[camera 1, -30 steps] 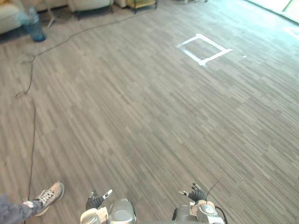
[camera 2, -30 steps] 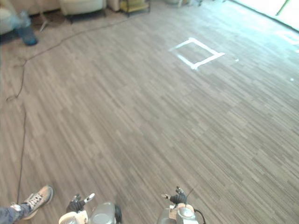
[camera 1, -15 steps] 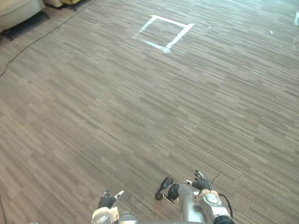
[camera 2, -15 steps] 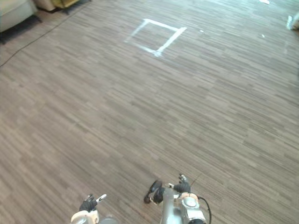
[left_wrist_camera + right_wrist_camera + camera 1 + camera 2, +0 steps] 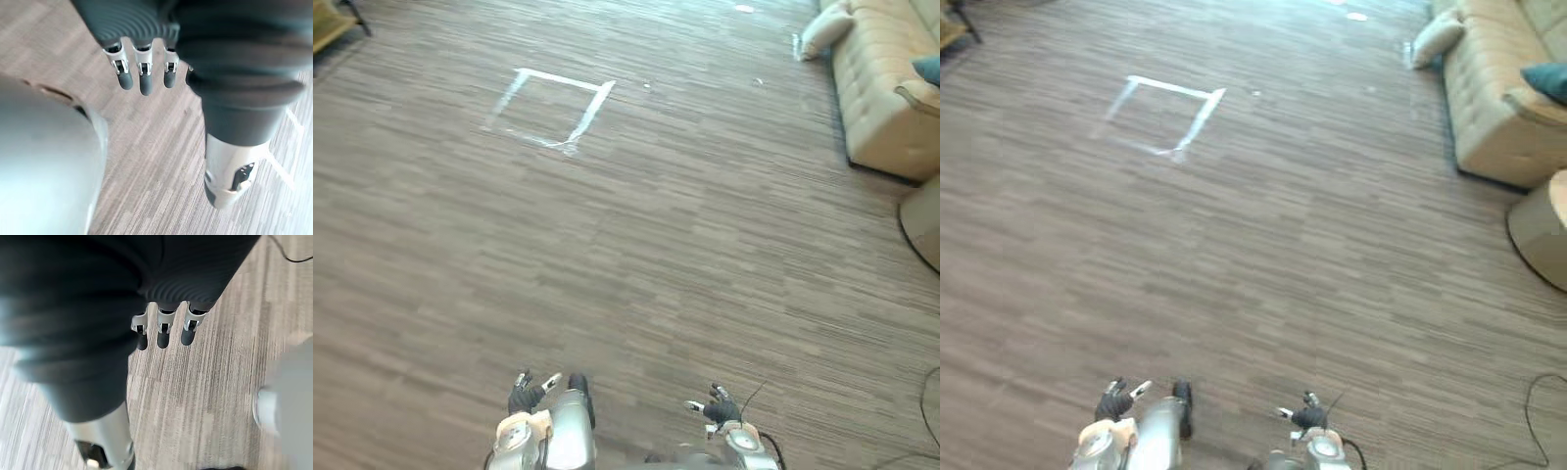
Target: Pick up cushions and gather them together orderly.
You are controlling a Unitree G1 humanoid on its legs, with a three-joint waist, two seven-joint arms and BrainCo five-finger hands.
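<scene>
Left hand (image 5: 145, 78) and right hand (image 5: 164, 330) hang loose-fingered, empty; cream cushion (image 5: 824, 29) lies beside the sofa (image 5: 886, 93).

Left hand (image 5: 523, 394): silver fingers (image 5: 143, 68) in a row with dark rounded tips; silver-grey thumb (image 5: 230, 176) with a dark inset.
Left cover (image 5: 132, 19): dark, matte, finely ribbed.
Right hand (image 5: 163, 325): the same silver fingers with dark tips.
Right cover (image 5: 73, 293): dark, ribbed, bulky.
Left arm (image 5: 566, 441): rounded silver-grey shell.
Right arm (image 5: 742, 443): silver-grey, with a round cap.
</scene>
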